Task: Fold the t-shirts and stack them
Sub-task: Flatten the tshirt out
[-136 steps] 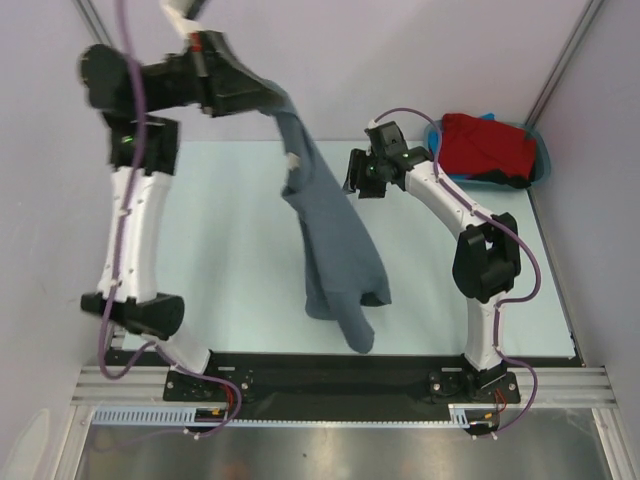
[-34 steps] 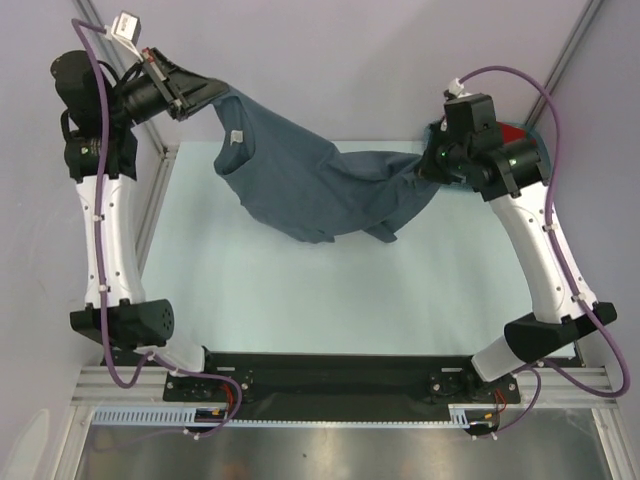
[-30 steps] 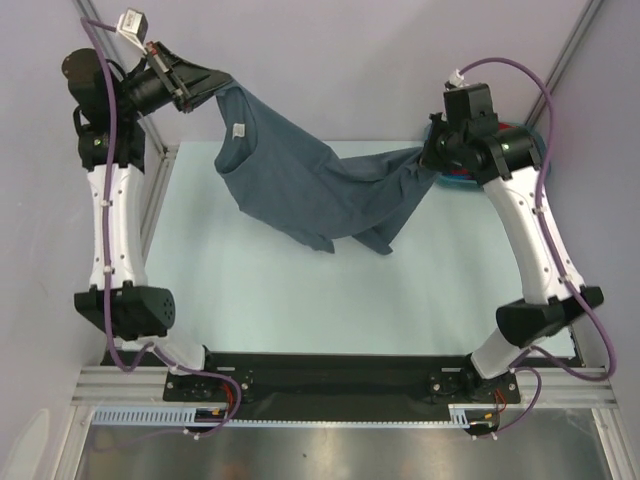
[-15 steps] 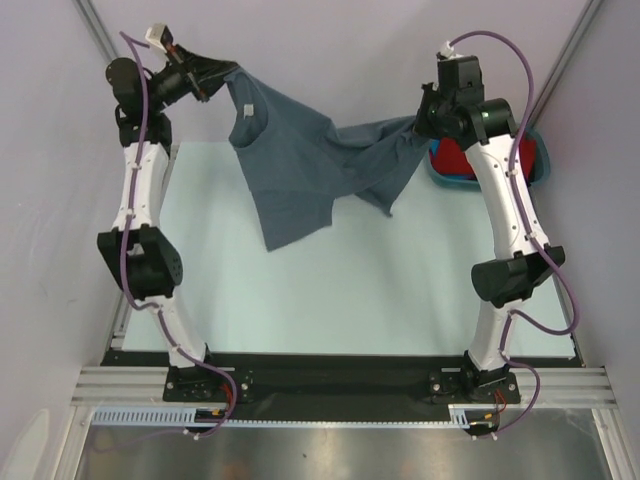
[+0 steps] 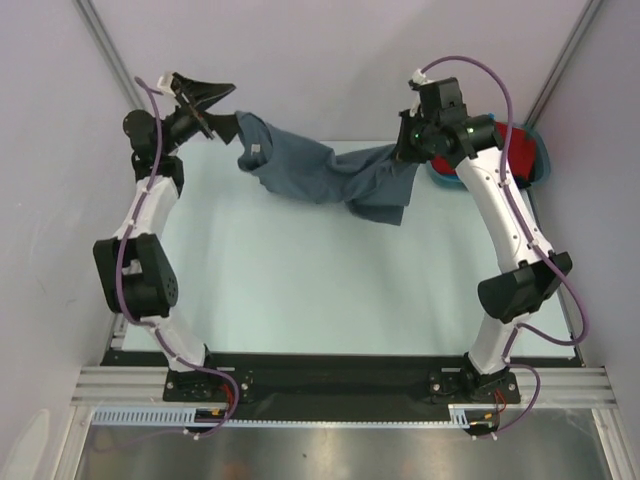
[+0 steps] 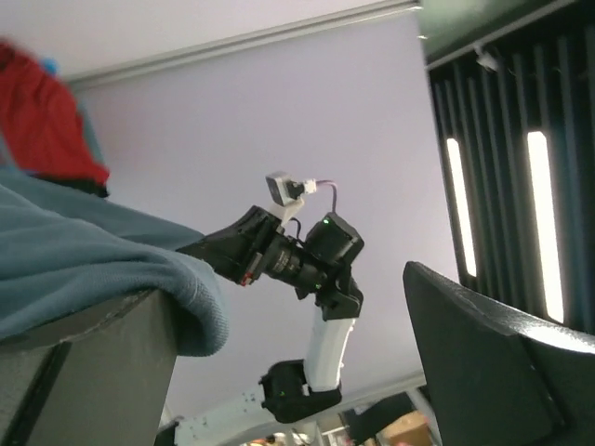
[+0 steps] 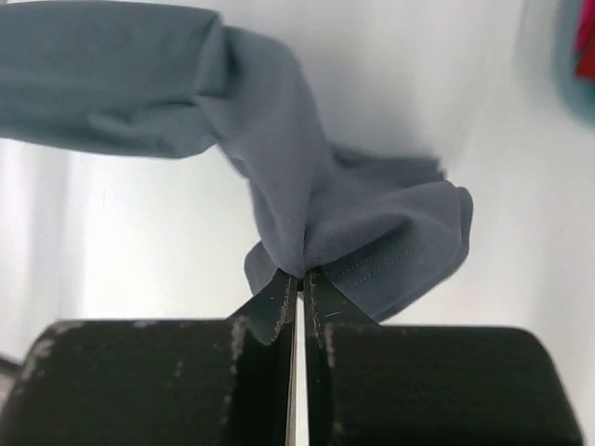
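**Grey shirt slung between two arms**

The grey shirt (image 5: 320,175) hangs over the far end of the tabletop (image 5: 330,290), sagging from one arm across to the other. I cannot tell whether its lower folds touch the surface. The right pincer (image 7: 297,283) is clamped tight on a bunched edge at the shirt's right end. The left pincer (image 5: 222,105) stands with its jaws wide apart at the collar end, the cloth only draped over one finger (image 6: 84,372). At the far right corner the red shirt (image 5: 522,150) lies heaped in a teal tub (image 5: 543,160)
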Robot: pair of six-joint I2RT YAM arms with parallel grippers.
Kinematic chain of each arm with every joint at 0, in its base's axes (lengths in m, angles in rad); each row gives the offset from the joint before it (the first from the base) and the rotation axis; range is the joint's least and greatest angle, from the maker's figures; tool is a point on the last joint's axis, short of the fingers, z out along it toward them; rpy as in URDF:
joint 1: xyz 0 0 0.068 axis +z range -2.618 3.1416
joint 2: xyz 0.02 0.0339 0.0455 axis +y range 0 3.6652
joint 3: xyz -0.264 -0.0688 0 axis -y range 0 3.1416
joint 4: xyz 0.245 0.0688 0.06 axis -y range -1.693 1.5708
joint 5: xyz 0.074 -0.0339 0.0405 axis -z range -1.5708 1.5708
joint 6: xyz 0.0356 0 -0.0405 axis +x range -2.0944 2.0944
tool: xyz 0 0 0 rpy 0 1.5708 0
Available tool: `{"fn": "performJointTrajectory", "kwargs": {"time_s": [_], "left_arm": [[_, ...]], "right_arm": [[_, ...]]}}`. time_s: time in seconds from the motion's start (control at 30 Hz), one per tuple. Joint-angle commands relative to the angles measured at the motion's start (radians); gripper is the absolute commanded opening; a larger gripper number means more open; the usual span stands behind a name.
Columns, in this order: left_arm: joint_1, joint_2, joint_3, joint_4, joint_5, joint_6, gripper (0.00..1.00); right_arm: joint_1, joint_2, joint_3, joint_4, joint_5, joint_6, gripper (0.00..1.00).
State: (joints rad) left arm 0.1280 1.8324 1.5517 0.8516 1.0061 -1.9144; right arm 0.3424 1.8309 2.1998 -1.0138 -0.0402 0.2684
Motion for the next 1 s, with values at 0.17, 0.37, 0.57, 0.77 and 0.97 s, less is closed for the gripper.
{"fn": "performJointTrajectory", "kwargs": {"time_s": [0.17, 0.37, 0.57, 0.77, 0.97], "left_arm": [[0.007, -0.257, 0.278, -1.374, -0.119, 0.950, 1.00], [0.009, -0.226, 0.450, -1.848, -0.188, 1.107, 1.00], [0.012, -0.332, 0.311, -1.930, -0.169, 1.132, 1.00], [0.013, -0.357, 0.295, -2.111, -0.197, 1.189, 1.00], [0.015, -0.389, 0.270, -2.318, -0.296, 1.238, 1.00]], "right_arm": [[0.053, -0.162, -0.091, -0.034, -0.090, 0.032, 0.00], [0.112, -0.200, -0.112, -0.213, -0.139, 0.051, 0.00], [0.156, -0.252, -0.169, -0.295, -0.161, 0.113, 0.11], [0.164, -0.216, -0.080, -0.403, -0.135, 0.135, 0.57], [0.173, -0.194, 0.017, -0.485, 0.112, 0.190, 0.73]]}}
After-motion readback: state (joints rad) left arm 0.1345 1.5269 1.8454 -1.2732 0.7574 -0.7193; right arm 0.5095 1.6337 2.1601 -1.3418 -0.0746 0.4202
